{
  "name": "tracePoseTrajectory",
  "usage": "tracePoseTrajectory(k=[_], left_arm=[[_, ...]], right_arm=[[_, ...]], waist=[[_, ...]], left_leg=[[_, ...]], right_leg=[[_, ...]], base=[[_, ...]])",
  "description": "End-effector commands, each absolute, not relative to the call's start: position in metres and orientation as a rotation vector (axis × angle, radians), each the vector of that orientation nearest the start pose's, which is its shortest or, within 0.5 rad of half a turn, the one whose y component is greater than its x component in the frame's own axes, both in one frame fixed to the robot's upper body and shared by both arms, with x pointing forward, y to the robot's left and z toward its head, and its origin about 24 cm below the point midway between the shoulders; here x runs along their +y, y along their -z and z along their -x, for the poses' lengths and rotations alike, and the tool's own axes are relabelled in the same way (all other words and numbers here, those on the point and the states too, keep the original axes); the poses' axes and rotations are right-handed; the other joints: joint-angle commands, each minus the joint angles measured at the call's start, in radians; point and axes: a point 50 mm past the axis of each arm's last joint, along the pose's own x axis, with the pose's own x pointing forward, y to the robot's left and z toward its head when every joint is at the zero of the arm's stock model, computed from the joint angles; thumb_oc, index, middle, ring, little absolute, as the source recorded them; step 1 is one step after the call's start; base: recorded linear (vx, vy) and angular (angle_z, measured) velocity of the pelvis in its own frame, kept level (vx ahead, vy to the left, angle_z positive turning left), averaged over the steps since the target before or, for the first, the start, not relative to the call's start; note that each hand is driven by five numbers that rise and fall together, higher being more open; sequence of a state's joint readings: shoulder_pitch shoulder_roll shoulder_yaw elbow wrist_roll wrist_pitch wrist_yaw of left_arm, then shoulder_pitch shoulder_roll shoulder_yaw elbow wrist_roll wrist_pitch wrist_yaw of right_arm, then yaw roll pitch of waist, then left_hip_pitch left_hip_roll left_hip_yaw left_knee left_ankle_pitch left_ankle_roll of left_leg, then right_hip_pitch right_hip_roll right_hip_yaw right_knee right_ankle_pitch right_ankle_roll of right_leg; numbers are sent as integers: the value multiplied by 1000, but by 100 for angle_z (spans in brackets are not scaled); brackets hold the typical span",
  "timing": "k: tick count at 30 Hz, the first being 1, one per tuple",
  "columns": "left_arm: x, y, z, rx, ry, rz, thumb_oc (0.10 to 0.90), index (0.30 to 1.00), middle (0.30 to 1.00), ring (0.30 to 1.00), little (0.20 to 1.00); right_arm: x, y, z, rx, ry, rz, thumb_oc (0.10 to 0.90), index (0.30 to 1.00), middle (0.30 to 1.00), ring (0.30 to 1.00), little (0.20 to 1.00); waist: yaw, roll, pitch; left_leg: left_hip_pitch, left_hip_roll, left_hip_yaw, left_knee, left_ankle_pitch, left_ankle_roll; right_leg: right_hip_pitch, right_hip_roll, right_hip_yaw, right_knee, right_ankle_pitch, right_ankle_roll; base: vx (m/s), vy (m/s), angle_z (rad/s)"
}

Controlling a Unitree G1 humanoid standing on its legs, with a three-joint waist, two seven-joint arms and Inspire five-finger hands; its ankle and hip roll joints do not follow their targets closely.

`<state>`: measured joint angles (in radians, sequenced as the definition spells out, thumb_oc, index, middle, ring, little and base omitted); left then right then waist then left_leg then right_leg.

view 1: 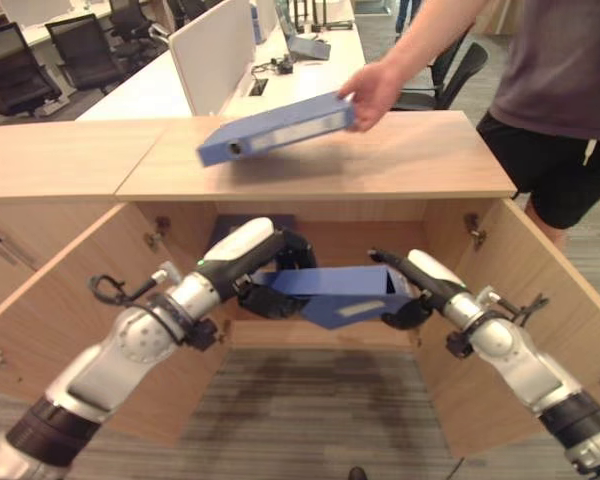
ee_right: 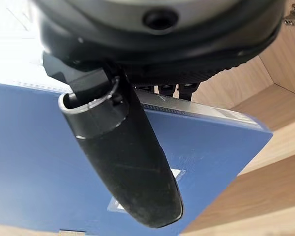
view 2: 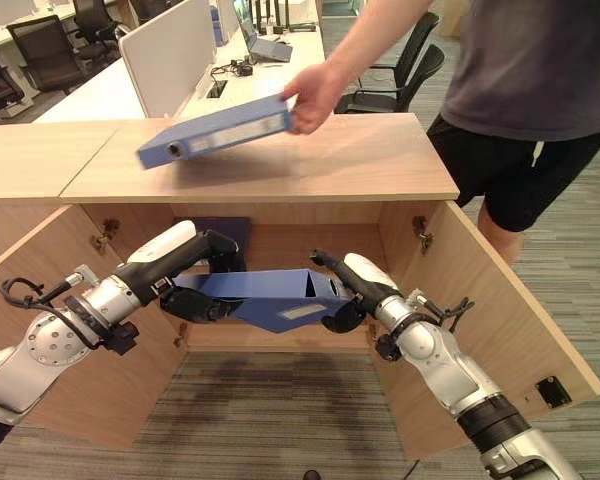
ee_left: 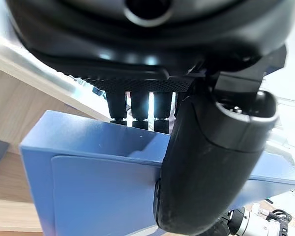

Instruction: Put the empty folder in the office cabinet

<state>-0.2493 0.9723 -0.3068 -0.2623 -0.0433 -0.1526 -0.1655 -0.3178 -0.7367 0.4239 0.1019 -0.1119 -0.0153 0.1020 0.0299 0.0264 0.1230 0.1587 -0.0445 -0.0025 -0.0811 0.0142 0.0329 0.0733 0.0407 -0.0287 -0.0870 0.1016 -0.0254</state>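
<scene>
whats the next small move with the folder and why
Probably ease the blue folder deeper into the open cabinet: the left hand clamps one end and the open right hand is around the other at the mouth, not yet resting on the shelf.

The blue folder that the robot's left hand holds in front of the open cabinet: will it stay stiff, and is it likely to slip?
The blue folder probably stays stiff: it spans straight between the left hand and the right hand without sagging. It looks hollow, so likely light. Its cover seems smooth, so it might slip if the left thumb loosens.
</scene>
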Motion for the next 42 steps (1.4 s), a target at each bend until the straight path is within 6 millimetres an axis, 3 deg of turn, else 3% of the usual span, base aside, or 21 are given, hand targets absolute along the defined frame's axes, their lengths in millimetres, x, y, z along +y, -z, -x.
tracePoseTrajectory(k=[1, 6, 12, 15, 18, 19, 20, 21, 23, 25, 26, 30, 37, 38, 42], left_arm=[[129, -241, -241, -886, 735, -724, 400, 300, 300, 300, 300], [126, -253, -227, -964, 764, -715, 400, 300, 300, 300, 300], [126, -254, -225, -970, 773, -711, 400, 300, 300, 300, 300], [128, -250, -228, -945, 765, -693, 400, 300, 300, 300, 300], [132, -242, -232, -894, 746, -662, 400, 300, 300, 300, 300], [132, -242, -232, -894, 746, -662, 400, 300, 300, 300, 300], [135, -236, -234, -862, 735, -639, 400, 300, 300, 300, 300], [135, -236, -234, -861, 735, -639, 400, 300, 300, 300, 300], [144, -221, -239, -764, 709, -596, 400, 300, 300, 300, 300], [149, -213, -240, -715, 704, -593, 591, 587, 587, 587, 587], [153, -208, -240, -687, 694, -587, 800, 900, 900, 900, 900], [167, -192, -239, -599, 638, -534, 800, 900, 900, 900, 900], [211, -126, -235, -288, 424, -289, 800, 900, 900, 900, 900], [211, -126, -234, -287, 424, -289, 800, 900, 900, 900, 900], [227, -91, -226, -136, 346, -106, 800, 900, 900, 900, 900]], right_arm=[[-136, -140, -308, -372, -562, 831, 400, 300, 300, 300, 300], [-135, -132, -303, -343, -608, 829, 400, 300, 300, 300, 300], [-136, -120, -298, -303, -617, 740, 400, 300, 300, 300, 300], [-136, -110, -294, -266, -598, 602, 400, 300, 300, 300, 300], [-133, -93, -287, -198, -579, 344, 400, 300, 300, 300, 300], [-133, -93, -287, -198, -579, 344, 400, 300, 300, 300, 300], [-131, -83, -283, -153, -565, 208, 400, 300, 300, 300, 300], [-131, -83, -283, -153, -566, 207, 400, 300, 300, 300, 300], [-128, -58, -273, -41, -542, -44, 400, 300, 300, 300, 300], [-129, -49, -269, 3, -534, -104, 400, 300, 300, 300, 300], [-129, -43, -265, 30, -525, -137, 400, 300, 300, 300, 300], [-136, -29, -256, 90, -485, -191, 400, 300, 300, 300, 300], [-162, -12, -238, 159, -375, -242, 400, 300, 300, 300, 300], [-162, -12, -238, 160, -376, -242, 400, 300, 300, 300, 300], [-166, -5, -233, 188, -347, -289, 400, 300, 300, 300, 300]], waist=[[-7, -52, -99], [-6, -53, -100], [-6, -51, -99], [-8, -49, -97], [-12, -47, -96], [-12, -47, -97], [-13, -47, -95], [-13, -47, -96], [-14, -46, -93], [-14, -45, -93], [-13, -45, -93], [-13, -41, -90], [-17, -22, -71], [-18, -22, -72], [-17, -2, -55]], left_leg=[[-6, -9, -4, -6, -79, -28], [-4, -9, -5, -6, -79, -31], [-2, -8, -6, -6, -80, -33], [-1, -8, -6, -6, -78, -32], [-1, -8, -5, -6, -78, -32], [-1, -8, -6, -6, -78, -32], [-1, -8, -4, -6, -78, -32], [-1, -9, -5, -6, -78, -32], [-1, -9, -2, -6, -77, -33], [0, -9, 1, -6, -78, -34], [1, -9, 2, -6, -80, -33], [8, -10, 2, -6, -90, -31], [4, -29, -2, -6, -87, -12], [4, -29, -2, -6, -87, -12], [-11, -38, 6, -6, -80, 0]], right_leg=[[67, -64, -2, 0, -88, 88], [68, -64, -4, 0, -90, 89], [73, -65, -6, 0, -92, 89], [72, -66, -7, 0, -92, 89], [73, -67, -7, 0, -93, 89], [73, -67, -7, 0, -93, 89], [72, -67, -7, 0, -93, 89], [72, -67, -7, 0, -93, 89], [72, -68, -9, 0, -92, 89], [73, -69, -10, 0, -93, 89], [73, -71, -10, 0, -93, 91], [83, -75, -15, 0, -97, 93], [61, -98, -25, 40, -101, 97], [60, -98, -25, 41, -102, 97], [10, -112, -27, 106, -113, 103]], base=[[0, 0, 0], [0, 0, 0], [0, 0, 0], [0, 0, 0], [0, 0, 0], [0, 0, 0], [0, 0, 0], [0, 0, 0], [0, 0, 0], [0, 0, 0], [0, 0, 0], [19, 8, 0], [8, 54, 1], [-10, 66, 0], [-34, 75, -1]])
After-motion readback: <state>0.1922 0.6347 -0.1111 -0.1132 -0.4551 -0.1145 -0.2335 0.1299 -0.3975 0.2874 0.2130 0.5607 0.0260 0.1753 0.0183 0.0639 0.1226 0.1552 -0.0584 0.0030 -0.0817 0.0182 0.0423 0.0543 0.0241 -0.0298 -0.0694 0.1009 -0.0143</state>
